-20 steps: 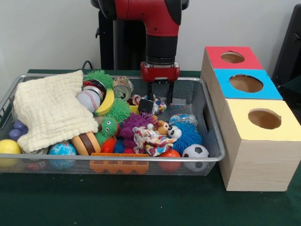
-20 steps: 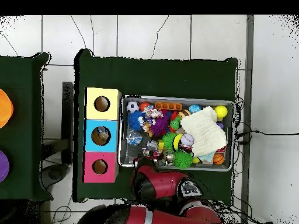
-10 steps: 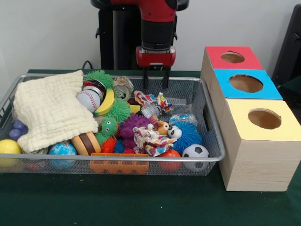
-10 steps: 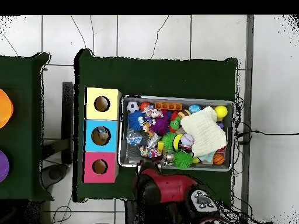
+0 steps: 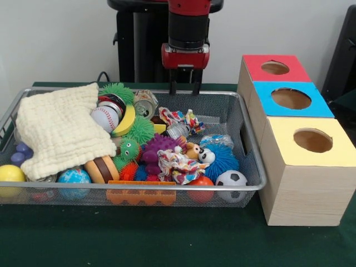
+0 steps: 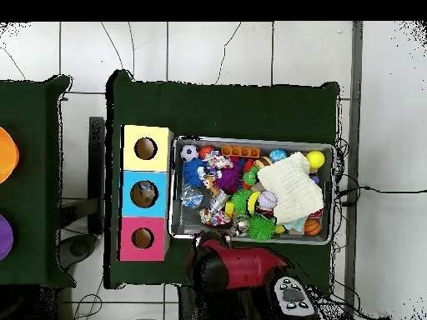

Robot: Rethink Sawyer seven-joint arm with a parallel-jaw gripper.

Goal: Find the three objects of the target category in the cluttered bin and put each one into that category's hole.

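Above the wire bin's (image 5: pixel 253 181) far rim, at about twelve o'clock in the front view, the gripper (image 5: pixel 184 88) hangs empty, its two fingers fully apart. Below it the toys fill the bin: a cloth (image 5: pixel 58 129) at nine o'clock, a soccer ball (image 5: pixel 231 181) at five. Three boxes (image 5: pixel 300 161) stand at three o'clock.
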